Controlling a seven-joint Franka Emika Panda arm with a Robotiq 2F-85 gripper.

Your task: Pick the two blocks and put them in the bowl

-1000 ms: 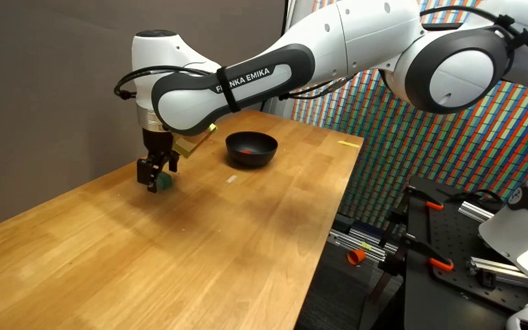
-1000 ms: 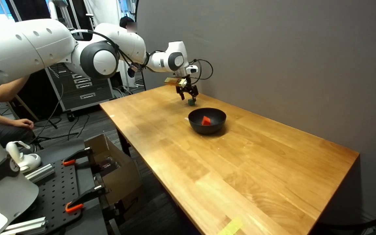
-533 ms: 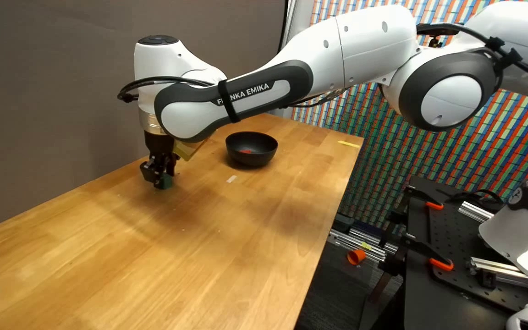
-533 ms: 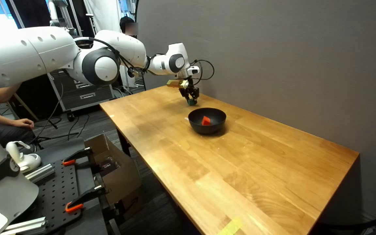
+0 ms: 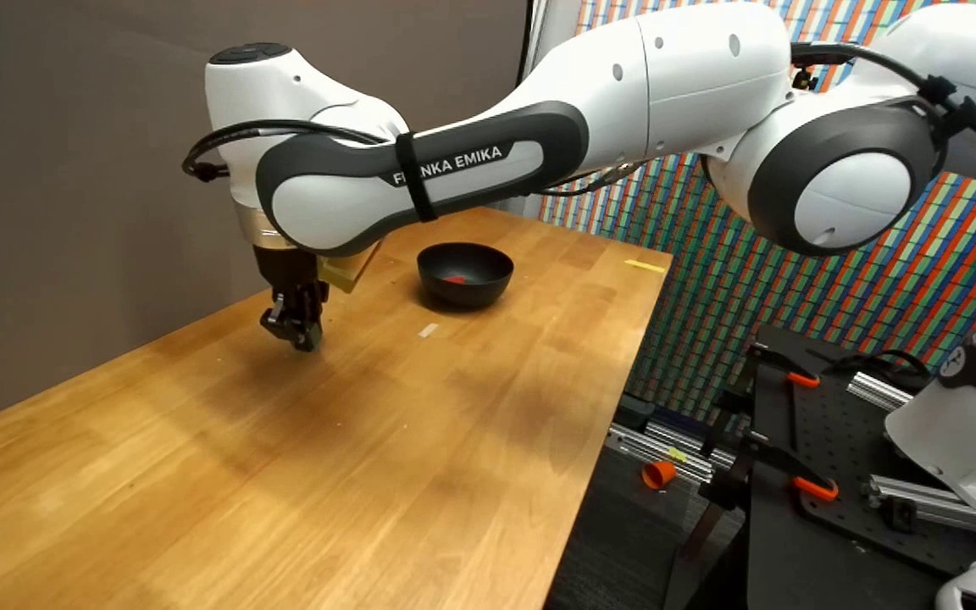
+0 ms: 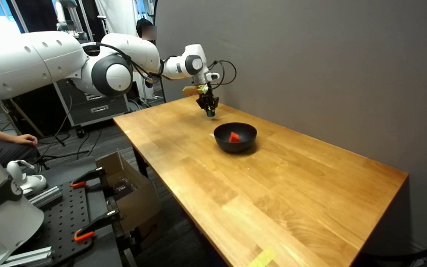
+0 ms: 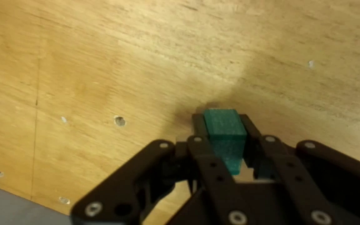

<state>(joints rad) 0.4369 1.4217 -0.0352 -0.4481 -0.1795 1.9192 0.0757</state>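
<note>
The green block (image 7: 228, 151) is pinched between both fingers of my gripper (image 7: 224, 124) in the wrist view. In an exterior view the gripper (image 6: 210, 111) holds it slightly above the table, a faint shadow underneath. Dark fingers hide most of the block in an exterior view, where the gripper (image 5: 308, 336) is beside the wall. The orange-red block (image 6: 234, 137) lies tilted inside the black bowl (image 6: 235, 148). Only a bit of that red block (image 5: 454, 280) shows over the rim of the bowl (image 5: 464, 294) in an exterior view. The bowl stands a short way from the gripper.
A grey wall (image 6: 310, 81) runs along the table's (image 6: 280, 189) long edge, close to the gripper. Yellow tape (image 5: 645, 266) marks a table corner. An orange cup (image 5: 658, 474) lies on the floor, and a cardboard box (image 6: 139, 207) sits beside the robot's stand.
The jaws went from open around the green block to shut on it. Block and gripper then moved slightly sideways. The bowl and the orange-red block stayed put.
</note>
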